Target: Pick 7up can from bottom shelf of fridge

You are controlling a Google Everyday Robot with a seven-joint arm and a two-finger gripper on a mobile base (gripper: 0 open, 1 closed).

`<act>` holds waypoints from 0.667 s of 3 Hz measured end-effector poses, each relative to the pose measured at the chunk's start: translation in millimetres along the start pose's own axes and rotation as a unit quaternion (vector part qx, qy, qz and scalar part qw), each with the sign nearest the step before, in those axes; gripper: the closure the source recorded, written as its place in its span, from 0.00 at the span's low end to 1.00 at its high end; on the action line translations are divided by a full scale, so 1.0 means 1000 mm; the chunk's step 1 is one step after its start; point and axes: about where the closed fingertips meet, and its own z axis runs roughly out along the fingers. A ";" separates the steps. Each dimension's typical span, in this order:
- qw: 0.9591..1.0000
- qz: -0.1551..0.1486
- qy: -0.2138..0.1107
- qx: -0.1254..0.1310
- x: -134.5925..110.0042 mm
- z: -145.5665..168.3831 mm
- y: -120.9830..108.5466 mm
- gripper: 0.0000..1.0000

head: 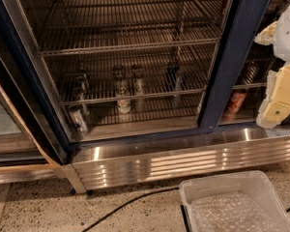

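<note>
1. I see the gripper at the right edge of my view, outside the fridge, in front of its right-hand section. I cannot tell whether it is open or closed.
2. The 7up can stands upright on the bottom shelf, left of centre and near the front, well apart from the gripper.
3. Darker cans stand behind it and to either side; a red can sits beyond the blue post.
4. A clear plastic bin rests on the floor below the ribbed steel base panel.
</note>
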 end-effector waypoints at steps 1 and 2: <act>1.000 0.000 0.000 0.000 0.000 0.000 0.000 0.00; 1.000 0.007 0.004 -0.011 -0.002 0.015 0.005 0.00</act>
